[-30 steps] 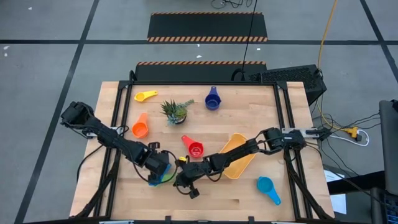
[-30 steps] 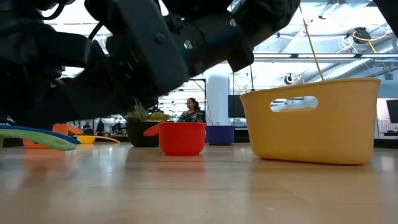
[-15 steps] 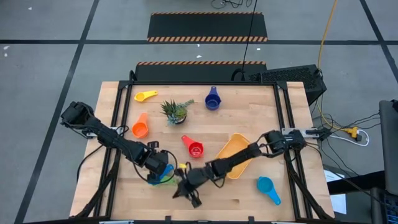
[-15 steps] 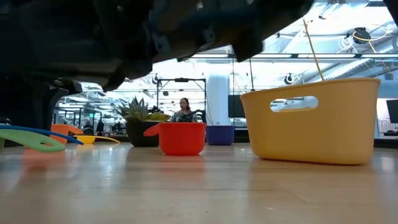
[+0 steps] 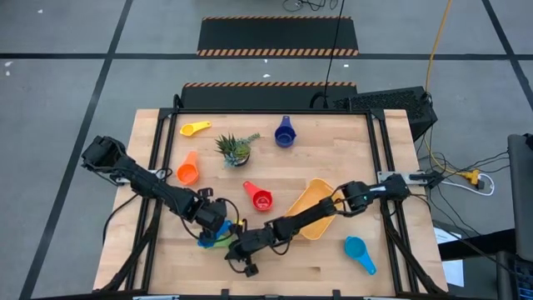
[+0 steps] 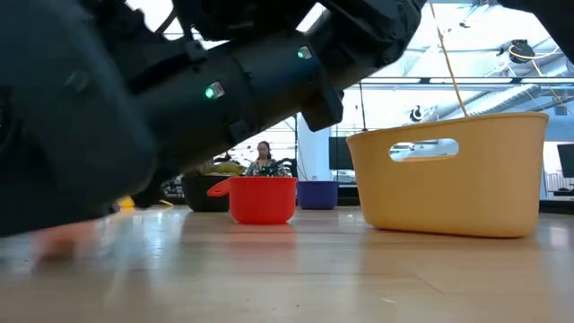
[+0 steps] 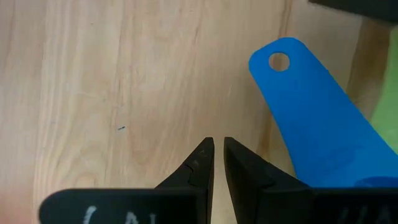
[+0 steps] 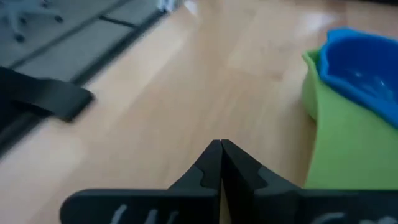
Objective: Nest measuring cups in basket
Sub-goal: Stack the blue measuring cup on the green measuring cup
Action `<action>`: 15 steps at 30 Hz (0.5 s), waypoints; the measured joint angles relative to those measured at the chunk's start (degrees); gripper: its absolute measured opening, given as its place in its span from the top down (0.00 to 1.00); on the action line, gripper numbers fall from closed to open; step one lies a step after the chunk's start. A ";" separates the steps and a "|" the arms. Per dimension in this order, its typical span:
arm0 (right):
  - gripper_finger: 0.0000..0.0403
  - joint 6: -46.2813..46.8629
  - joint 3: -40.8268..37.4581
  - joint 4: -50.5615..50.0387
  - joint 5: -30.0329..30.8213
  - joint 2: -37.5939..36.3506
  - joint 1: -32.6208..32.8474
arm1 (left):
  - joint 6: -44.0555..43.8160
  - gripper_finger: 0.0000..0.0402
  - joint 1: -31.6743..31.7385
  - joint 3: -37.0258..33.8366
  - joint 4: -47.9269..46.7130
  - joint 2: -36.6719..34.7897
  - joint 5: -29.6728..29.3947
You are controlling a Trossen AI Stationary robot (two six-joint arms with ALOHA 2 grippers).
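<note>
The step in hand looks like gathering the loose cups: only one pair is nested so far, a blue measuring cup (image 8: 359, 59) sitting inside the green measuring cup (image 8: 339, 140), out on the bare table near its front edge and well apart from the basket (image 5: 310, 197).

Going left to right, the left gripper (image 5: 215, 228) hovers low by that pair with its jaws almost together and clamped on nothing. In its wrist view the blue cup's flat handle (image 7: 311, 106) lies beside the fingertips (image 7: 200, 163), not between them. The right gripper (image 5: 241, 252) reaches across just in front of the pair, jaws pressed fully together and empty; the green cup stands off to one side of its tips.

Further right lie the red measuring cup (image 5: 261, 199), then the basket, then a light blue measuring cup (image 5: 358, 249).

Next move, as I judge it: part a pair of jaws, close them on the green cup's rim or handle, and carry the pair to the basket
</note>
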 joint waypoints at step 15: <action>1.00 -0.06 0.71 -4.03 5.59 0.06 -1.44 | 0.95 0.90 -0.91 0.00 4.76 0.00 5.19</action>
